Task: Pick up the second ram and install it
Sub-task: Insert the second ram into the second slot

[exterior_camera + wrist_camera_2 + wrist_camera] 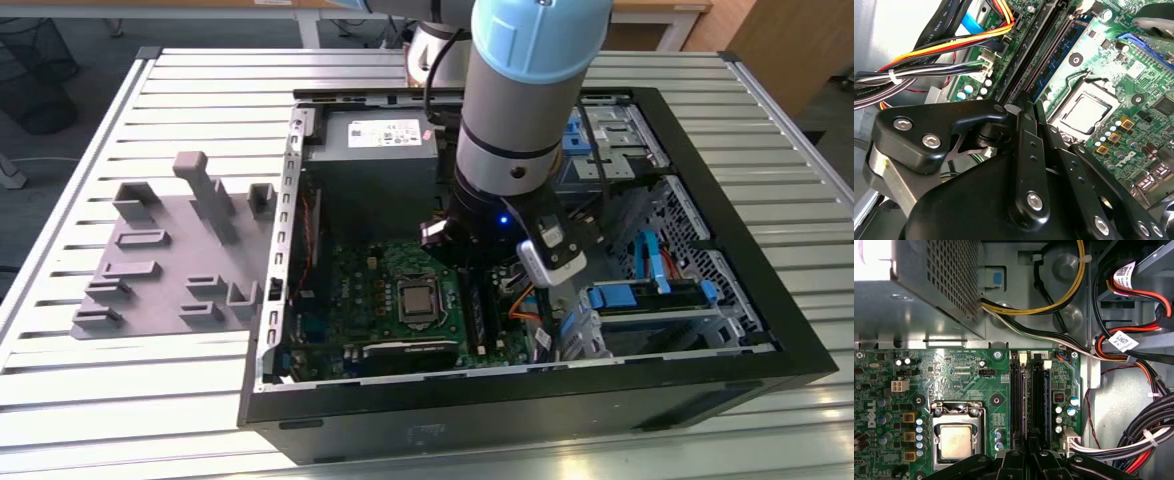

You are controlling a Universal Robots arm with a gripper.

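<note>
My gripper (1028, 103) (1029, 444) is shut, its two black fingers pressed together with nothing visible between them. It hangs low inside the open computer case (747, 370), with its tip over the far end of the motherboard's memory slots. The second ram (1061, 52) (1024, 400), a thin blue strip with black chips, stands in the slot nearest the processor socket (1086, 112) (956, 440), in line with the fingertips. Whether the tip touches it I cannot tell. In the exterior view the gripper covers only the slots' far end.
Another like strip (1048, 400) stands in the neighbouring slot. Cable bundles (929, 55) (1134, 355) run close beside the slots. The power supply (374, 160) fills the case's far end, with drive bays (654, 290) on the exterior view's right. A grey multi-slot fixture (160, 270) lies on the slatted table.
</note>
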